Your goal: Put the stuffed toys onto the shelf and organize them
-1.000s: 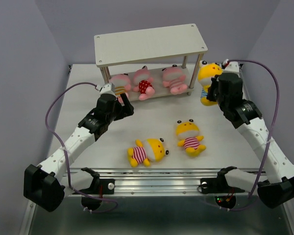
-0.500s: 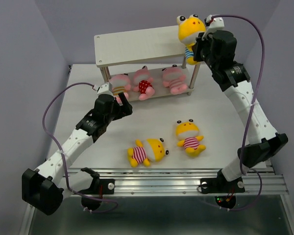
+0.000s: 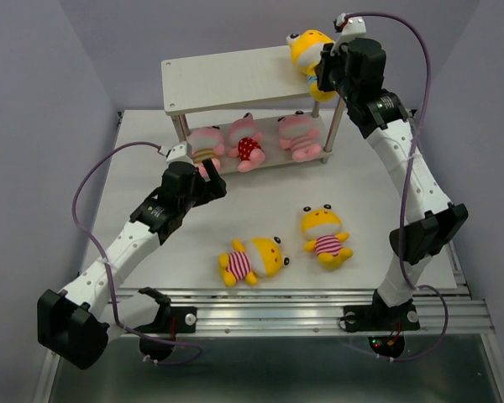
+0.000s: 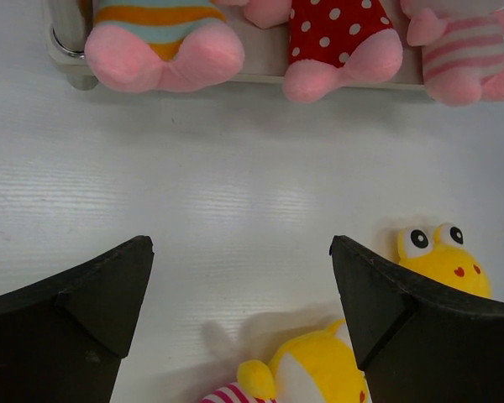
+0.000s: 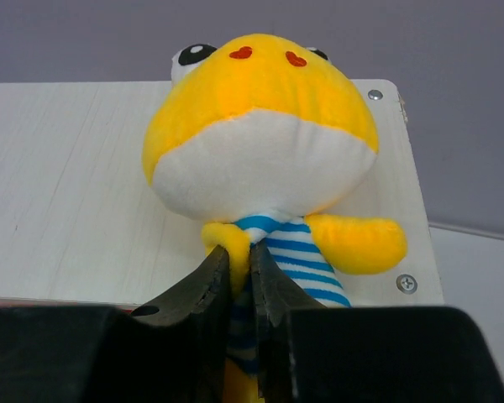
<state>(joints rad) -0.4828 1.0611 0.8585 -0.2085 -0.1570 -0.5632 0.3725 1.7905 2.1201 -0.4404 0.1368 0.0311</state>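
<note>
The wooden shelf (image 3: 235, 80) stands at the back. Three pink toys lie on its lower board: a striped one (image 3: 206, 143), a red polka-dot one (image 3: 247, 144) and a pink-striped one (image 3: 297, 136). My right gripper (image 3: 326, 74) is shut on the arm of a yellow toy with blue stripes (image 3: 309, 54), holding it over the right end of the top board (image 5: 67, 193). Two yellow toys with red stripes lie on the table (image 3: 254, 259) (image 3: 324, 234). My left gripper (image 3: 210, 180) is open and empty in front of the shelf; its wrist view shows two yellow toys.
The white table (image 3: 143, 168) is bounded by purple walls on both sides and at the back. A metal rail (image 3: 277, 306) runs along the near edge. Purple cables loop from both arms.
My right gripper has lifted the blue-striped yellow toy from beside the shelf's right leg up and left over the top board's right end. The left arm has barely moved.
</note>
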